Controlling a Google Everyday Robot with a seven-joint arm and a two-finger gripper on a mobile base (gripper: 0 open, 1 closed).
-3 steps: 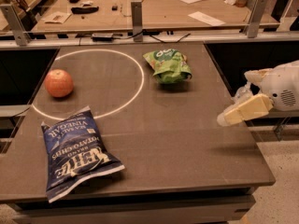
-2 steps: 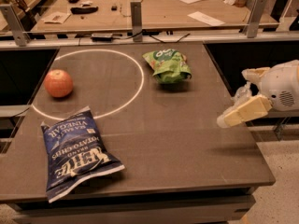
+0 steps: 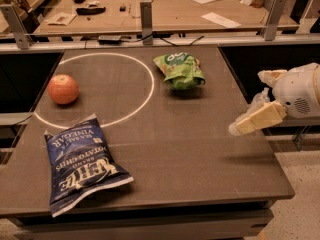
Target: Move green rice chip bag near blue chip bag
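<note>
The green rice chip bag (image 3: 179,70) lies crumpled at the far middle of the dark table, just right of a white painted circle. The blue chip bag (image 3: 80,162) lies flat at the near left, its white lettering upside down to me. My gripper (image 3: 248,104) hangs over the table's right edge, well to the right of and nearer than the green bag. Its tan fingers (image 3: 257,119) stand apart and hold nothing.
A red-orange apple (image 3: 63,89) sits at the left inside the white circle (image 3: 150,91). A rail with metal posts (image 3: 146,15) runs behind the table (image 3: 200,154), with a wooden bench holding papers beyond. The floor drops away on the right.
My gripper has edged slightly to the left over the table's right edge. The bags and the apple have not moved.
</note>
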